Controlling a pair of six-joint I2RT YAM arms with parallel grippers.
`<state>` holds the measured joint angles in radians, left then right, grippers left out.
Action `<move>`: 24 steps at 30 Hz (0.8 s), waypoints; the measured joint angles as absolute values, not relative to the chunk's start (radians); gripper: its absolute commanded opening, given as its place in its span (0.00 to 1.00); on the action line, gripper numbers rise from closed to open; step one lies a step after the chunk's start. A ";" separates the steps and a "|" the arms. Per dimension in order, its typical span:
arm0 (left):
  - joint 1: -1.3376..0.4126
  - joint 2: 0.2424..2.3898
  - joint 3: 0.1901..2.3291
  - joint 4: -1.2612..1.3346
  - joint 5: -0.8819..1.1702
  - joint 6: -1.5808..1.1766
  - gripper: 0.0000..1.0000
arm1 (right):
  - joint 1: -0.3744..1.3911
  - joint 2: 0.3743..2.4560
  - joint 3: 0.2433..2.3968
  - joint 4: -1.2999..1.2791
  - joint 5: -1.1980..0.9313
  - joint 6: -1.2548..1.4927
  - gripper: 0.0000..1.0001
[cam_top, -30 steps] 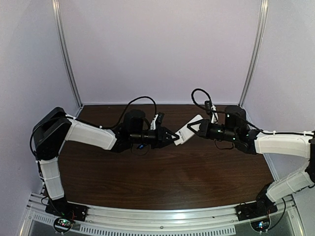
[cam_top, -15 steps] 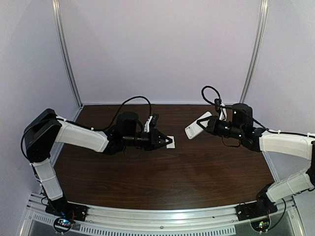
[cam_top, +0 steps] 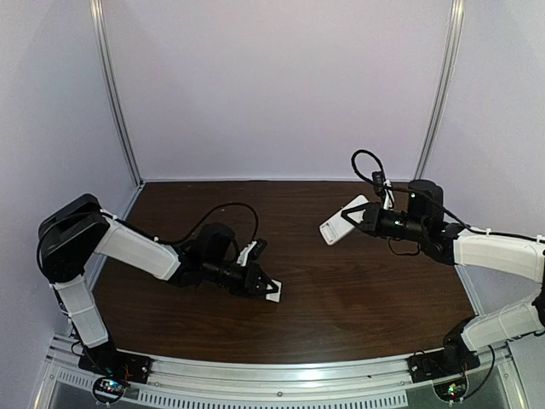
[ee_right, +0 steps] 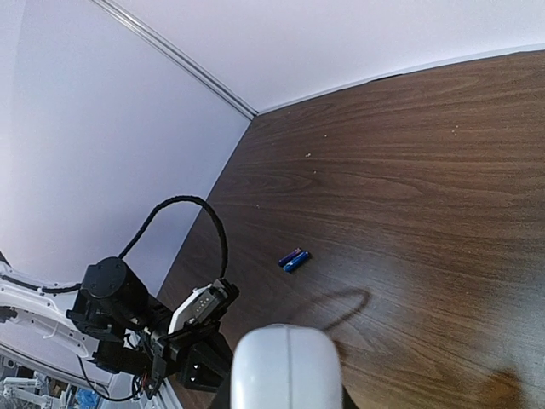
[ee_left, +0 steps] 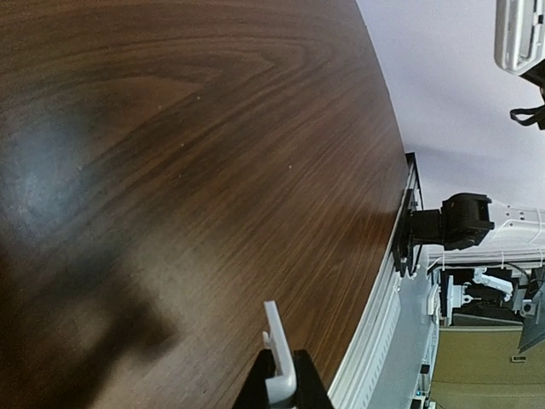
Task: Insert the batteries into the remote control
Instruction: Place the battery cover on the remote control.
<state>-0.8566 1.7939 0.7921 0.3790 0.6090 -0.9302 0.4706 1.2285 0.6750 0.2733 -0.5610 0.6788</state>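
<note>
Now the cover goes aside, low over the table

The left gripper point(cam_top: 267, 290) is closed tight on a small white square plastic cover point(ee_left: 276, 345). It pinches the cover by one edge, so the piece stands up between the fingers, low over the dark brown wooden table point(cam_top: 358, 298) near its front edge. Whether the cover touches the wood cannot be told. Well apart, on the right, the right gripper point(cam_top: 354, 216) is clamped on one end of a white rectangular plastic remote control point(cam_top: 338, 223) and holds it tilted in the air. The tiny blue cylindrical batteries point(ee_right: 294, 260) lie side by side on the table, touching, near the left arm.

The step looks like parking the cover so the left hand is free for the cells. Done well, the cover should come down flat before the fingers open. It should also land clear of the batteries, which would likely roll if nudged, while the remote is held steady.

Counted: two grippers, one cover, one remote, two batteries.
</note>
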 measured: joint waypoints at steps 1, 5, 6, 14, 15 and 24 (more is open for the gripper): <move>-0.857 1.800 0.787 0.379 0.614 -0.928 0.06 | 0.471 1.229 0.673 0.273 -0.568 0.679 0.00; -0.857 1.820 0.778 0.379 0.632 -0.922 0.06 | 0.470 1.229 0.666 0.274 -0.597 0.679 0.00; -0.857 1.827 0.778 0.379 0.633 -0.921 0.07 | 0.470 1.229 0.664 0.276 -0.603 0.679 0.00; -0.852 1.863 0.775 0.318 0.620 -0.906 0.24 | 0.470 1.229 0.663 0.288 -0.632 0.681 0.00; -0.848 1.864 0.774 0.309 0.616 -0.903 0.28 | 0.470 1.229 0.663 0.289 -0.634 0.681 0.00; -0.826 1.822 0.839 0.140 0.543 -0.810 0.51 | 0.469 1.232 0.663 0.293 -0.652 0.679 0.00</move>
